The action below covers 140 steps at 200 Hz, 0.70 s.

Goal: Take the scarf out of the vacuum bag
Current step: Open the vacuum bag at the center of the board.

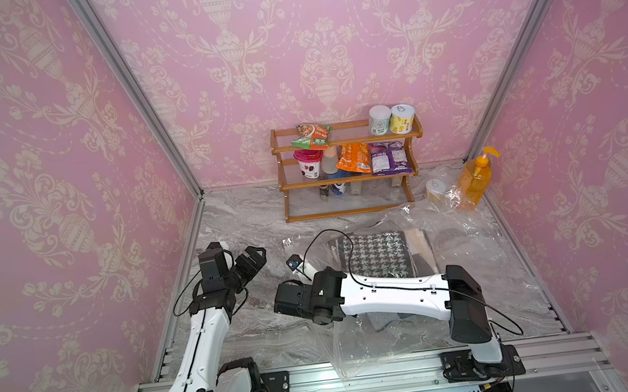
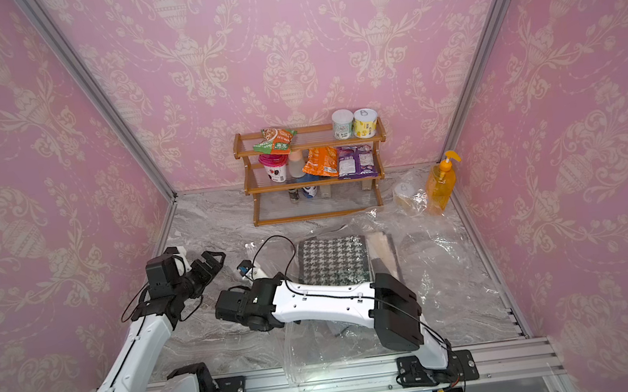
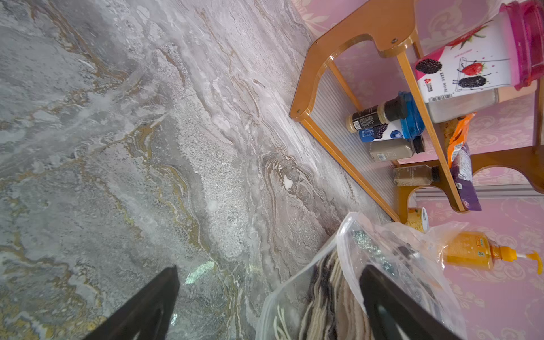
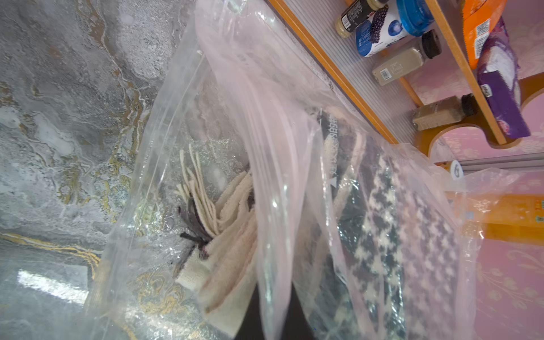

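Observation:
The vacuum bag (image 1: 471, 251) (image 2: 440, 263) is a wide sheet of crinkly clear plastic lying in front of the rack. Inside it lies the folded scarf (image 1: 371, 256) (image 2: 331, 259), black-and-white houndstooth with cream layers and fringe (image 4: 206, 206). My right gripper (image 4: 272, 297) is shut on a lifted fold of the bag's upper film; in both top views its jaws are hidden under the wrist. My left gripper (image 1: 258, 253) (image 3: 270, 279) hovers open just left of the bag's edge, holding nothing. The bag's corner with the scarf's edge (image 3: 332, 303) lies beside one of its fingers.
A wooden rack (image 1: 346, 179) with snacks, cans and bottles stands against the back wall. An orange pump bottle (image 1: 474, 182) and a can (image 1: 435, 190) stand at the back right, partly under the plastic. Pink walls close in on three sides, and a metal rail (image 1: 364, 372) runs along the front.

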Available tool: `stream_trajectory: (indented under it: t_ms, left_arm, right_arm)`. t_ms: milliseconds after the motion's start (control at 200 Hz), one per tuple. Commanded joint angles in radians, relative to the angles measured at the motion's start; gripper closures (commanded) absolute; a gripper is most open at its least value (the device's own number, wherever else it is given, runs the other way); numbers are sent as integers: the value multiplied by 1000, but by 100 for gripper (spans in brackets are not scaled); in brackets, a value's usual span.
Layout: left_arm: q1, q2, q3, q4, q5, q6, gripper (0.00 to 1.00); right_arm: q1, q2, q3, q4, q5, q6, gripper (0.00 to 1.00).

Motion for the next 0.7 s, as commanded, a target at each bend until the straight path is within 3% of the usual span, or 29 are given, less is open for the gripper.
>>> stream_trajectory:
  t_ms: [0,285,505,695]
  left_arm:
    - [1,-51,-30,-60,72,-11,1]
    - [-47,-130,-70,-38,162,-56,1]
    - [-151,-171,-92,21,210,-131,1]
    - [-283,-120,-126,157,242,-189,2]
  right_arm:
    - [-48,-35,25,62,-158,-92,91]
    - [-195,-39,68,107,-338,-130,92]
    - [-221,-33,181,41,-321,-153,95]
    - [-233,-39,258,-11,-312,-152,95]
